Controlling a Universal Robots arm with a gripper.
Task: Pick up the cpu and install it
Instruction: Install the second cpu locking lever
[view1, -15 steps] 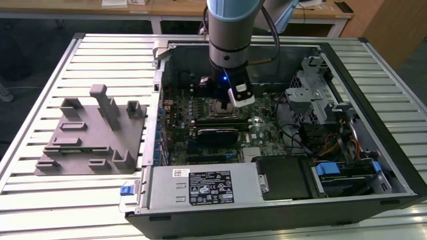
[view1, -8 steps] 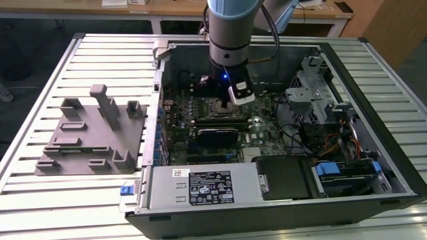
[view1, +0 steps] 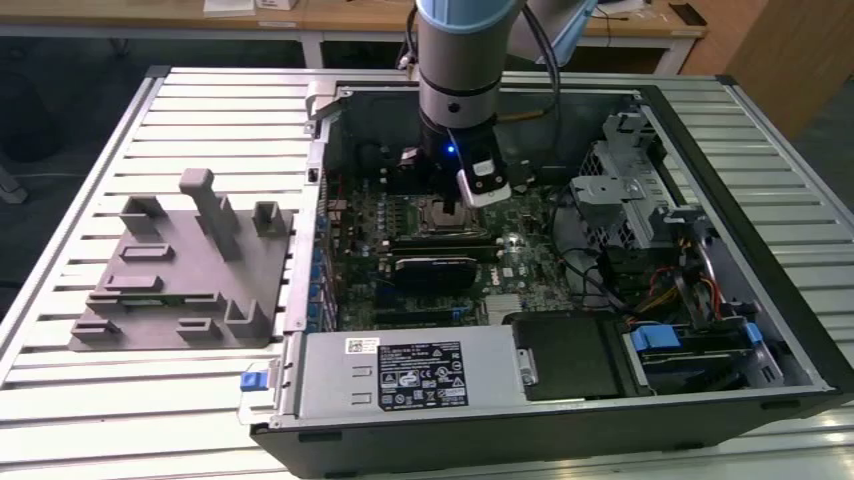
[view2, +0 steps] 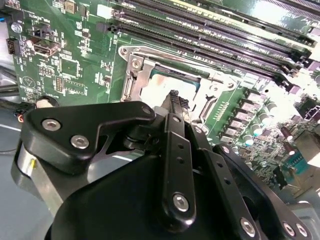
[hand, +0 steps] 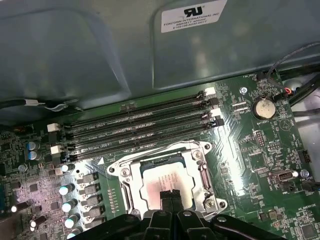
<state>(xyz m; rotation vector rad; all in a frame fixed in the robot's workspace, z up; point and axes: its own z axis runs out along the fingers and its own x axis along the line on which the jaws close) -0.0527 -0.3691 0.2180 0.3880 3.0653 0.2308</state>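
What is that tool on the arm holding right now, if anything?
Nothing, as far as the views show. The tool is closed just above the cpu, which already lies in the motherboard socket. Contact cannot be told.

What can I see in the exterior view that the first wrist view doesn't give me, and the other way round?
Exterior view: the whole open computer case on a slatted table, a grey fixture beside it, and the robot arm reaching down inside.

First wrist view: a close look at the pale cpu lying in its metal-framed socket, memory slots and a coin battery.

Both: the green motherboard and the gripper over the socket.
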